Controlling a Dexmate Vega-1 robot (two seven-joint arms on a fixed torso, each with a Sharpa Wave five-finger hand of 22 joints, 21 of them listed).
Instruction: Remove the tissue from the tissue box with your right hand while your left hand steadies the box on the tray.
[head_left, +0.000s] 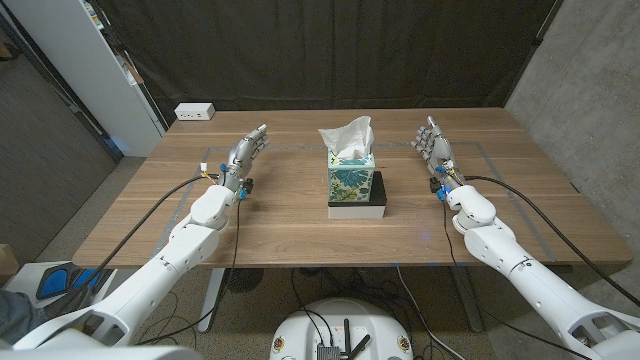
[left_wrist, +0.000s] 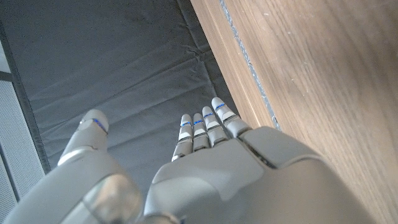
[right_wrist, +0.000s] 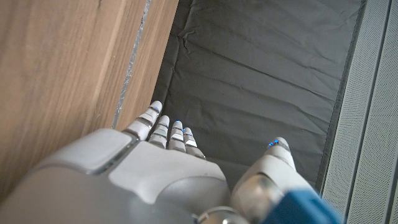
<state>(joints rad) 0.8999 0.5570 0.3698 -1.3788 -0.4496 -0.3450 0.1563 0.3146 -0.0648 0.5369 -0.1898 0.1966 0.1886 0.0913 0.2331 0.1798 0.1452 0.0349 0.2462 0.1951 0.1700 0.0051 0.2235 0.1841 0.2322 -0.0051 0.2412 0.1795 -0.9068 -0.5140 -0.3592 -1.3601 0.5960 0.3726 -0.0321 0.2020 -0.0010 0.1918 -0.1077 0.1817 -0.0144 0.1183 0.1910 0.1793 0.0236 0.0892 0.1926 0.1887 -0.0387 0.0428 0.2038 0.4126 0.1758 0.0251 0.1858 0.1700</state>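
Note:
A teal floral tissue box (head_left: 351, 176) stands at the table's middle on a small black and white tray (head_left: 358, 204). A white tissue (head_left: 347, 136) sticks up from its top. My left hand (head_left: 243, 154) is well to the left of the box, fingers straight and apart, holding nothing. My right hand (head_left: 433, 143) is to the right of the box, likewise extended and empty. In the left wrist view my left hand (left_wrist: 205, 168) reaches along the table edge toward a dark curtain. The right wrist view has my right hand (right_wrist: 155, 168) the same way.
The wooden table (head_left: 300, 220) carries a taped outline around the working area. A white power strip (head_left: 194, 112) lies at the far left corner. A dark curtain (head_left: 330, 50) hangs behind, with a white shelf unit (head_left: 110, 60) at the left.

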